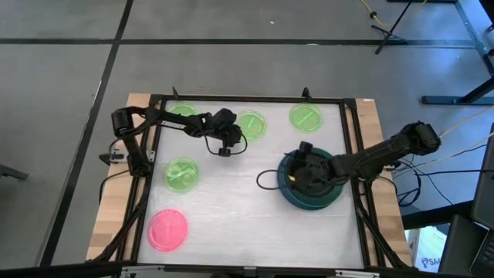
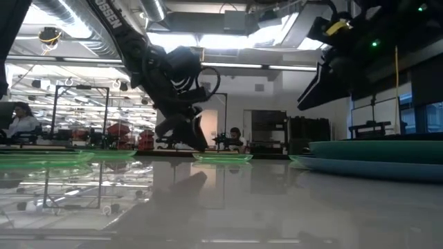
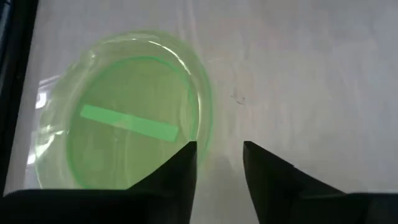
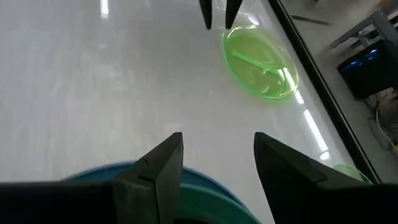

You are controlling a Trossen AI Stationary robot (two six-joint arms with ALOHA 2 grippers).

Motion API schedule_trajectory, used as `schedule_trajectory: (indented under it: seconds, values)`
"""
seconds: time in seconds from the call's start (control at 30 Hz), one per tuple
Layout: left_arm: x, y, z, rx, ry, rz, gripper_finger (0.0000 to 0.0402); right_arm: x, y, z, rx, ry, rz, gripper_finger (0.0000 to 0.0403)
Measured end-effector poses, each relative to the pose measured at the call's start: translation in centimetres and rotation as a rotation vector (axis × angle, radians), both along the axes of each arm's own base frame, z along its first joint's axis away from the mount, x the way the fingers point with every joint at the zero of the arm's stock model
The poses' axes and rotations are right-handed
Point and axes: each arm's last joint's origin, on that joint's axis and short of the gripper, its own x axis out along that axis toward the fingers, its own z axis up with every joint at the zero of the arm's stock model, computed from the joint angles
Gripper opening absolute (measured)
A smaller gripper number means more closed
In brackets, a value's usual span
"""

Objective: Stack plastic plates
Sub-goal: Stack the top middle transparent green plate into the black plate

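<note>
Four lime-green plates lie flat on the table: [image 1: 251, 125], [image 1: 306, 117], [image 1: 182, 174], and one [image 1: 183, 114] partly under the left arm. A pink plate [image 1: 167, 229] lies near the front left. A teal plate [image 2: 377, 146] rests on a slate-blue one [image 2: 367, 168] at the right. My left gripper [image 3: 217, 155] is open, low at the rim of a lime plate [image 3: 134, 112], also seen as the lime plate [image 4: 258, 62] in the right wrist view. My right gripper [image 4: 214, 165] is open, raised above the stack [image 1: 309, 189], hiding its middle. My left gripper comes down from above at the near-left rim [image 3: 202, 134] of the lime plate. One finger [image 3: 183, 165] stands over the rim and the other over bare table. I cannot tell whether either touches the plate, which lies flat.
A thin dark cable loop [image 1: 268, 180] hangs from my right gripper beside the stack. A black frame [image 1: 247, 100] runs around the white table top. Bare table [image 1: 239, 208] spreads between the pink plate and the stack. People sit in the room beyond [image 2: 235, 138].
</note>
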Motion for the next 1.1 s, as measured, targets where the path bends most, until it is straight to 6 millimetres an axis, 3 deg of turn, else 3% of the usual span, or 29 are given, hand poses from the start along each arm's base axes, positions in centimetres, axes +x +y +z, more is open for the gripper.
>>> schedule_trajectory:
  seconds: [0.2, 0.37, 0.7, 0.97, 1.1]
  values:
    - [0.2, 0.5, -1.0, 0.108, 0.049, 0.078, 0.0166, 0.4, -0.2, 0.3, -0.019, -0.020, 0.018, 0.0186]
    - [0.3, 0.7, -0.8, 0.100, 0.016, 0.055, 0.0163, 0.7, -0.1, 0.6, -0.049, -0.044, 0.042, 0.0186]
    - [0.4, 1.3, -2.2, 0.122, 0.045, -0.024, 0.0100, 0.9, 0.0, 0.9, -0.055, -0.073, 0.054, 0.0186]
    - [0.7, 0.7, -2.2, 0.137, 0.040, -0.045, 0.0012, 0.9, 0.0, 0.9, -0.060, -0.075, 0.059, 0.0186]
    - [1.0, 0.0, -2.2, 0.141, 0.039, -0.060, 0.0006, 1.1, -0.3, 0.9, -0.061, -0.081, 0.053, 0.0186]
